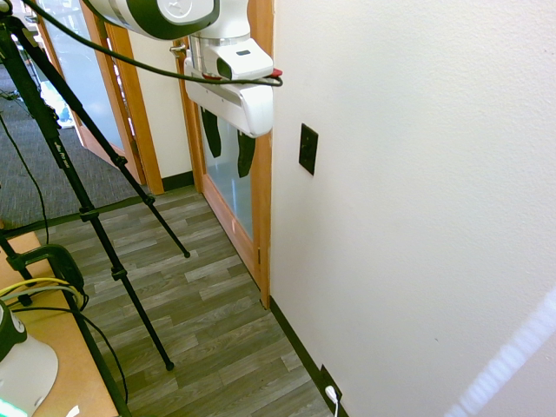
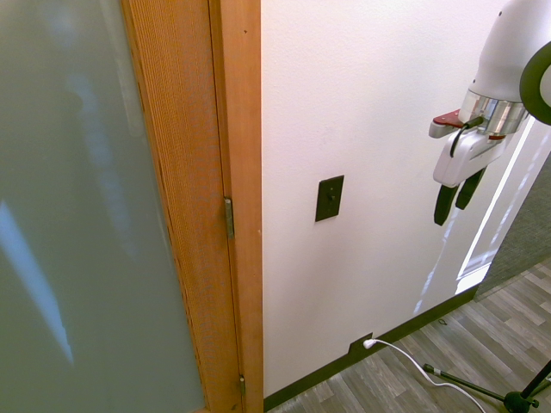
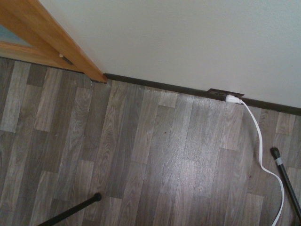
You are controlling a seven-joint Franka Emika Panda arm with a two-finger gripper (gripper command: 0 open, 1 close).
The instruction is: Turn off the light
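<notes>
Gripper [image 1: 228, 166] beside a wall-mounted light switch [image 1: 308, 148].
The two fingers point downward, spread apart, with nothing between them; the black switch plate is fixed upright to the pale wall [image 2: 379, 103], near the wooden door frame [image 2: 243, 206].

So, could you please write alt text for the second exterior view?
Open gripper, fingers pointing down, hangs to the right of a black light switch on a white wall. A wooden door frame stands left; a white plug sits low on the wall.
</notes>
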